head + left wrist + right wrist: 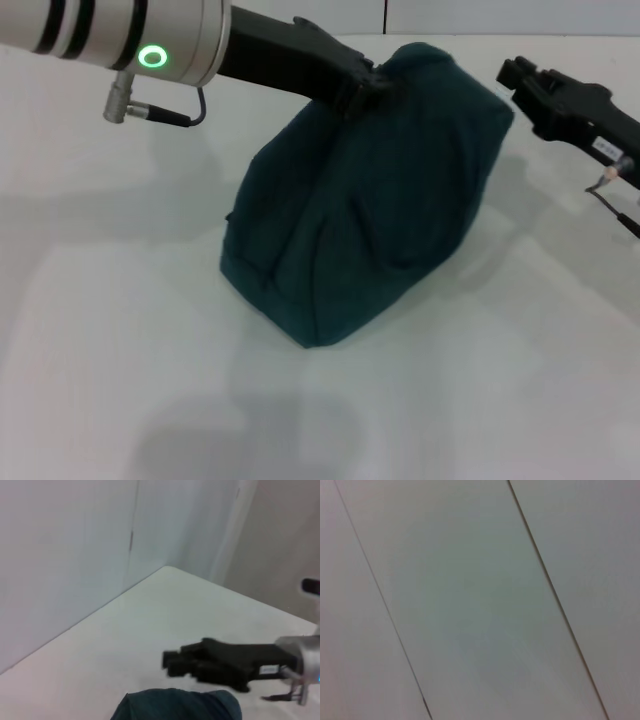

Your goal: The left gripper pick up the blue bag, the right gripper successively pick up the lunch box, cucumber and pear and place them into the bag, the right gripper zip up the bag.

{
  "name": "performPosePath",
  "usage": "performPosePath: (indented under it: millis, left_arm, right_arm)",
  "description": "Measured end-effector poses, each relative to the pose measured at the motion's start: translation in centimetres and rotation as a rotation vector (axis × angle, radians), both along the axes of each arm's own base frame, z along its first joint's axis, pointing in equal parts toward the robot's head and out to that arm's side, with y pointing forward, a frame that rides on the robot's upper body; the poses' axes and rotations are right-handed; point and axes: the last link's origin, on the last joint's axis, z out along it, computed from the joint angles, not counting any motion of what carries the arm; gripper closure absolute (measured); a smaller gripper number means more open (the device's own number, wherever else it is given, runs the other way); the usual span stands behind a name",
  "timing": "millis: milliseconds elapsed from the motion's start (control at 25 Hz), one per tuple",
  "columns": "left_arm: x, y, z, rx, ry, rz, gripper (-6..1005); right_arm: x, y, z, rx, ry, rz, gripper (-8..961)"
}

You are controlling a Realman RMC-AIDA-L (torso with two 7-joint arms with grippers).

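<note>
The blue bag (pixel 370 210) stands bulging in the middle of the white table, its top edge also showing in the left wrist view (pixel 175 705). My left gripper (pixel 362 85) reaches in from the upper left and is shut on the fabric at the bag's top. My right gripper (pixel 517 80) hovers just to the right of the bag's top, a small gap away, shut with nothing in it; the left wrist view shows it too (pixel 170 662). The lunch box, cucumber and pear are out of view. The bag's zipper and opening are hidden from me.
The white table (pixel 120 300) spreads around the bag, with pale wall panels (pixel 470 605) behind it. A thin cable (pixel 615 205) hangs from the right arm at the right edge.
</note>
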Motion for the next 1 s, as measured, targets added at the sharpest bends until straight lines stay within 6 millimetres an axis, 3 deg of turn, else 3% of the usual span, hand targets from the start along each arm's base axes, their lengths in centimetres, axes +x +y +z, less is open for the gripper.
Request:
performPosePath:
  millis: [240, 400, 760, 880, 1000]
  left_arm:
    - [-1.1, 0.5, -0.3, -0.002, -0.019, 0.029, 900]
    - [-1.3, 0.5, -0.2, 0.0, -0.06, 0.029, 862]
    - [-1.8, 0.6, 1.4, 0.048, -0.152, 0.0, 590]
    - [-2.2, 0.1, 2.9, 0.072, -0.238, -0.043, 510]
    - [-2.9, -1.3, 4.9, 0.092, -0.334, -0.137, 429]
  right_arm:
    - [0.8, -0.5, 0.7, 0.025, 0.017, -0.011, 828]
    - [1.0, -0.9, 0.8, 0.03, 0.021, -0.008, 654]
    - [1.5, -2.0, 1.2, 0.041, 0.046, 0.016, 291]
    - [1.5, -2.5, 2.1, 0.068, 0.056, 0.059, 153]
    - [1.4, -3.9, 4.5, 0.08, 0.071, 0.186, 129]
